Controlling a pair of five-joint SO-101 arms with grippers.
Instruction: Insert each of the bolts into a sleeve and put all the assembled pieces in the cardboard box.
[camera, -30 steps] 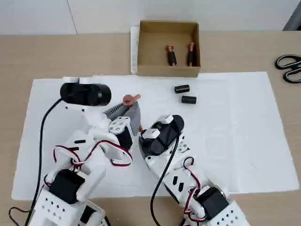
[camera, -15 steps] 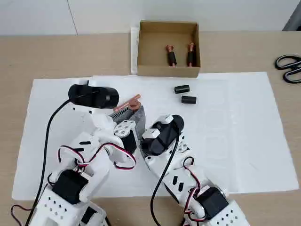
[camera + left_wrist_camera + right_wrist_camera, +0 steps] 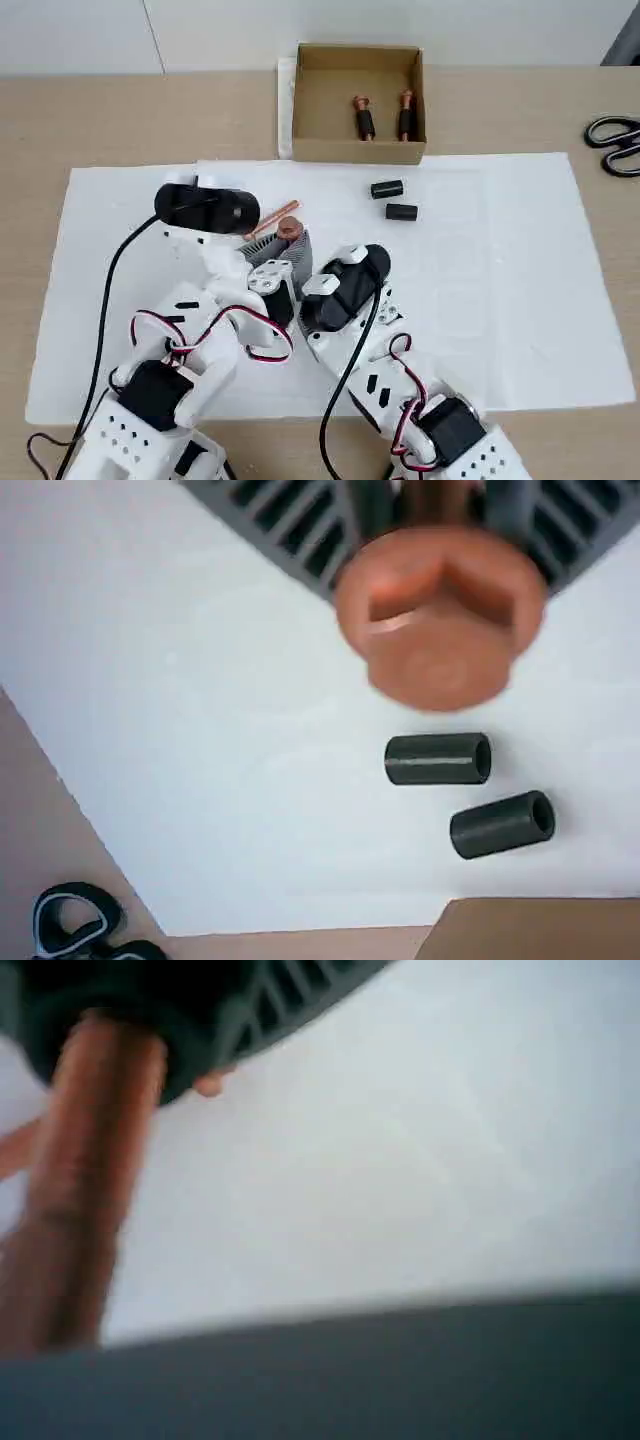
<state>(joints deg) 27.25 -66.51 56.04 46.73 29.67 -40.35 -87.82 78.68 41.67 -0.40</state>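
My left gripper (image 3: 285, 245) is shut on a copper bolt (image 3: 290, 228), near the middle of the white paper. In the left wrist view the bolt's hexagonal head (image 3: 440, 620) sticks out from between the grey ribbed fingers (image 3: 280, 515). A second copper bolt (image 3: 272, 220) lies on the paper just behind it. Two black sleeves (image 3: 387, 188) (image 3: 401, 212) lie in front of the cardboard box (image 3: 300, 100) and appear in the left wrist view (image 3: 438, 758) (image 3: 500, 823). My right arm (image 3: 340, 290) sits close beside the left gripper. Its wrist view has a copper shaft (image 3: 80, 1180) right in front.
The box holds two assembled pieces (image 3: 364, 117) (image 3: 405, 114) lying side by side. Black scissors (image 3: 615, 140) lie on the bare table at the far right. The white paper sheet (image 3: 500, 300) covers the work area, with open room on its right half.
My left arm has swung right and towards the right arm, carrying the bolt with it. The loose bolt on the paper has come further into sight behind it. The right arm has stayed put.
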